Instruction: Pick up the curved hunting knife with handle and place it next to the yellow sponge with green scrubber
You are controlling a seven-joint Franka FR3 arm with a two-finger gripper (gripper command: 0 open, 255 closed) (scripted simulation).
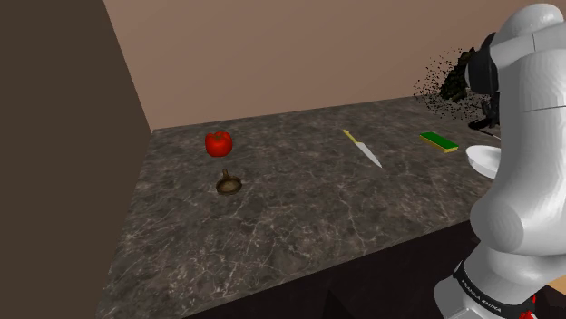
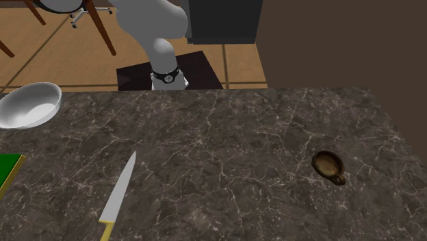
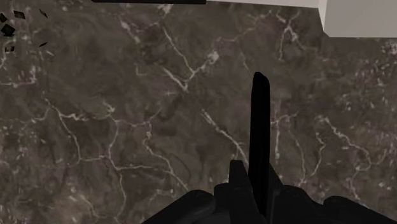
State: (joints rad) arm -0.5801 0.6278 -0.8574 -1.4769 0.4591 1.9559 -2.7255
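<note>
knife (image 2: 118,193): handle nearest, blade tip points toward the arm (image 2: 154,24)

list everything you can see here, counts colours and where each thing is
counter: 1, dark marbled, bears all the items but the held knife
knives: 2, one with yellow handle, pale blade, flat, mid-counter; the other black, held in the gripper
sponge: 1, green top, yellow side, to the shoulder view's right of the knife
bowl: 1, white, counter edge near the arm
pepper: 1, red, shoulder view's left, far side
pan: 1, small, brown, just nearer than the pepper
plant: 1, dark, shoulder view's upper right
arm: 1, white, shoulder view's right
gripper: 1, black, shut on the black knife, over bare counter
</note>
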